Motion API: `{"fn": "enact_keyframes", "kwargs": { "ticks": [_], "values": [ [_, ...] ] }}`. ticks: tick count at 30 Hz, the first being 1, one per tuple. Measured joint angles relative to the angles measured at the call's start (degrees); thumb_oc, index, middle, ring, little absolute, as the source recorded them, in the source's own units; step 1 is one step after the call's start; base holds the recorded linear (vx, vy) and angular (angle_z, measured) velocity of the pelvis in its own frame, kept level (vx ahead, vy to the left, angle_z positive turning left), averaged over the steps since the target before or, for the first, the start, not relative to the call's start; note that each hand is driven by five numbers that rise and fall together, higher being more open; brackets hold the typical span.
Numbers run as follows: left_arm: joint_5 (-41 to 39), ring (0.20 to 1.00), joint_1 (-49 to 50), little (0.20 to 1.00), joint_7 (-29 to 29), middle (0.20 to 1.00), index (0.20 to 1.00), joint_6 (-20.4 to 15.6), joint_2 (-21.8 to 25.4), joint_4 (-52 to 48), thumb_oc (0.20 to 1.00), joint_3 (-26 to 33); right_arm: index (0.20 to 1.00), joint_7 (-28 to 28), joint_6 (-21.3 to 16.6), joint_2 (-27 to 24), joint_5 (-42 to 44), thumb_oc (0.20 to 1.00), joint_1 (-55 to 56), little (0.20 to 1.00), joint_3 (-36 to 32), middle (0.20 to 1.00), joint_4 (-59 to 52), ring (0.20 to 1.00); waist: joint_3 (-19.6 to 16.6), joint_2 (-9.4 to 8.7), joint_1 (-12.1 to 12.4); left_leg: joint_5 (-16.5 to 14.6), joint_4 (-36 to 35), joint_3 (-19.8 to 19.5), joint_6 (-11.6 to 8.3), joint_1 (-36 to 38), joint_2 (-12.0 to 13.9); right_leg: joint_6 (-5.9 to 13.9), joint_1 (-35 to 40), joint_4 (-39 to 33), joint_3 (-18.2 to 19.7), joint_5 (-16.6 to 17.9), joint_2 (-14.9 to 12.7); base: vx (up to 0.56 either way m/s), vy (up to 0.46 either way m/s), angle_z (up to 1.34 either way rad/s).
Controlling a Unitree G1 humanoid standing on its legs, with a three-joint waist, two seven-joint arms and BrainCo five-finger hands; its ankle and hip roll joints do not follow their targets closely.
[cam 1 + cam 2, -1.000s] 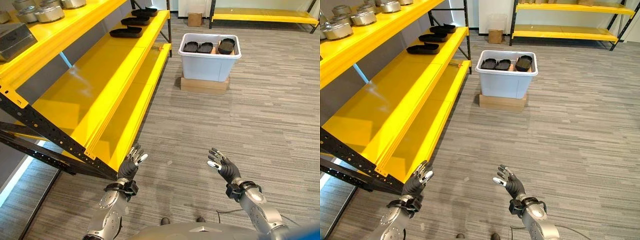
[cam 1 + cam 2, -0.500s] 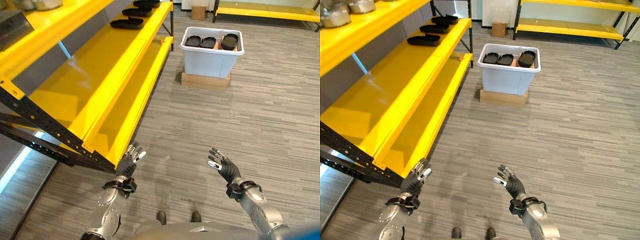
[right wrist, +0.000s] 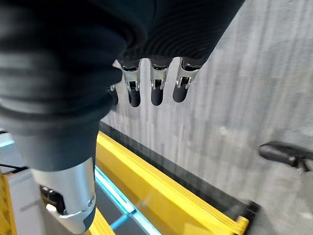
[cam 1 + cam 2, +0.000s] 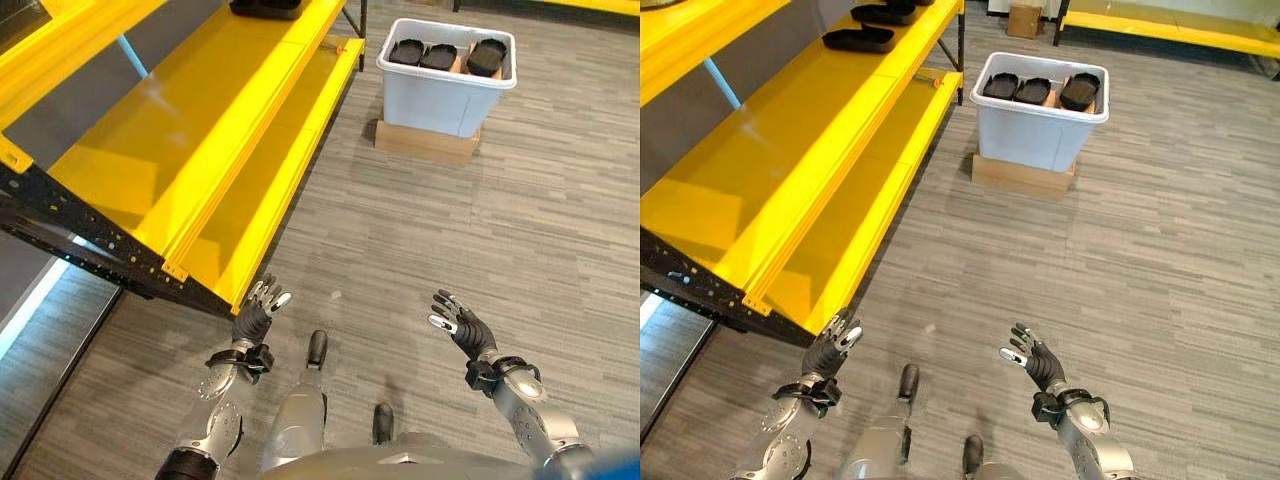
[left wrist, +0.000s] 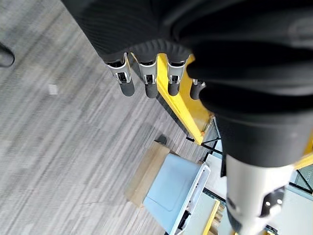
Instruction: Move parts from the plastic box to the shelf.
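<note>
A white plastic box (image 4: 443, 93) stands on a flat cardboard base (image 4: 424, 144) far ahead on the floor, with three black parts (image 4: 446, 56) lying in it. More black parts (image 4: 860, 39) rest on the far end of the yellow shelf (image 4: 180, 130) to my left. My left hand (image 4: 255, 314) hangs low beside the shelf's near corner, fingers straight and empty. At the lower right my right hand (image 4: 457, 324) is also open over the floor and holds nothing. Both are far from the box.
Grey wood-pattern flooring (image 4: 420, 240) stretches between me and the box. The shelf's black perforated frame (image 4: 90, 245) juts out at the near left. Another yellow rack (image 4: 1160, 25) and a small cardboard box (image 4: 1023, 19) stand against the back wall.
The camera has tipped downward and the whole scene has shifted, so the box sits closer in view. Both hands keep their open pose and low position.
</note>
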Motion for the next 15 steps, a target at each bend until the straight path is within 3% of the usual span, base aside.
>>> {"fn": "enact_keyframes", "kwargs": {
  "ticks": [1, 3, 4, 5, 7, 8, 9, 11, 14, 15],
  "values": [
    [0.0, 1.0, -0.5, 1.0, 0.1, 1.0, 1.0, -0.1, 0.2, 0.1, 1.0, 0.1, 1.0, 0.0, 0.1, 0.4, 0.0, 1.0, 0.3, 1.0, 0.5, 1.0, 0.0, 1.0, -1.0, -0.84, -0.2, 2.8, 1.0, 0.8, 1.14, 0.3, -1.4, 1.41, 0.2, 1.1, 0.4, -2.0, -1.7, 0.38, 0.243, -0.34],
    [0.0, 1.0, -1.6, 1.0, 0.4, 1.0, 1.0, -0.1, 1.0, -0.3, 1.0, 0.1, 1.0, 0.0, 0.1, 1.5, 0.0, 1.0, 0.5, 1.0, 1.4, 1.0, -1.2, 1.0, -1.8, -3.46, -0.3, 3.6, 2.7, 4.2, 4.54, 1.5, -4.7, 4.38, 0.2, 5.4, 0.5, -5.1, -6.1, 0.36, 0.262, -0.22],
    [0.0, 1.0, -2.2, 1.0, 0.8, 1.0, 1.0, -0.1, 1.1, -0.5, 1.0, 0.2, 1.0, 0.1, 0.1, 2.1, 0.0, 1.0, 0.4, 1.0, 1.4, 1.0, -1.8, 1.0, -2.3, -4.13, -0.3, 2.6, 3.0, 5.0, 5.06, 2.1, -6.0, 5.15, -0.3, 7.6, 0.3, -5.9, -7.5, 0.31, 0.261, -0.11],
    [0.0, 1.0, -3.2, 1.0, 1.3, 1.0, 1.0, -0.2, 1.0, -0.6, 1.0, 0.2, 1.0, 0.1, 0.1, 3.2, 0.0, 1.0, 0.0, 1.0, 1.6, 1.0, -3.0, 1.0, -2.4, -4.12, -0.2, 1.0, 3.3, 5.4, 6.53, 3.7, -7.4, 6.36, -1.3, 12.8, 0.2, -6.5, -8.6, 0.25, 0.271, -0.14],
    [0.0, 1.0, -3.4, 1.0, 1.3, 1.0, 1.0, -0.3, 0.8, -0.3, 1.0, 0.2, 1.0, 0.5, 0.1, 3.3, 0.0, 1.0, -0.6, 1.0, 2.8, 1.0, -3.5, 1.0, -2.7, -3.2, -0.4, 0.7, 2.8, 6.1, 7.33, 5.8, -7.5, 8.7, -5.9, 25.9, 0.3, -8.7, -9.8, 0.22, 0.3, -0.02],
    [0.1, 1.0, -3.8, 1.0, 1.3, 1.0, 1.0, -0.7, 1.2, -0.7, 1.0, 0.1, 1.0, 1.0, 0.0, 3.8, -0.2, 1.0, -1.3, 1.0, 3.3, 1.0, -3.9, 1.0, -3.2, -2.95, -1.0, -0.7, 2.7, 5.6, 8.93, 7.6, -8.8, 10.41, -12.0, 40.6, 1.2, -4.9, -10.9, 0.26, 0.292, 0.36],
    [0.1, 1.0, -3.8, 1.0, 1.4, 1.0, 1.0, -0.7, 1.6, -0.7, 1.0, 0.2, 1.0, 1.2, 0.0, 4.3, -0.6, 1.0, -1.9, 1.0, 3.4, 1.0, -4.1, 1.0, -3.2, -2.51, -1.7, -1.5, 2.9, 4.7, 9.85, 9.1, -9.7, 10.64, -15.3, 47.5, 1.0, -4.1, -11.8, 0.28, 0.236, 0.36],
    [0.3, 1.0, -3.7, 1.0, 1.4, 1.0, 1.0, -0.9, 2.4, -0.7, 1.0, -0.2, 1.0, 1.8, 0.0, 4.4, -0.6, 1.0, -1.2, 1.0, 3.9, 1.0, -4.0, 1.0, -2.2, -0.84, -1.9, -3.5, 2.8, 3.4, 12.21, 13.0, -10.4, 9.21, -20.1, 54.9, 0.0, -2.1, -12.6, 0.24, 0.113, 0.33],
    [0.5, 1.0, -2.3, 1.0, 1.4, 1.0, 1.0, -0.8, 3.2, -0.6, 1.0, -0.5, 1.0, 2.0, 0.1, 4.1, -0.6, 1.0, -1.1, 1.0, 4.4, 1.0, -4.1, 1.0, -0.9, 1.21, -3.7, -5.1, 2.2, 1.5, 12.88, 15.9, -9.9, 9.61, -26.8, 55.8, 0.5, -3.7, -8.1, 0.33, 0.02, 0.32],
    [0.5, 1.0, -1.8, 1.0, 1.4, 1.0, 1.0, -0.7, 3.4, -0.5, 1.0, -0.5, 1.0, 2.1, 0.3, 4.2, -0.6, 1.0, -1.1, 1.0, 4.5, 1.0, -4.2, 1.0, -0.3, 1.59, -4.0, -6.0, 1.2, 1.6, 12.96, 17.4, -9.2, 8.99, -28.3, 47.5, -2.2, -4.5, -7.4, 0.13, -0.012, -0.06]
  ]
}}
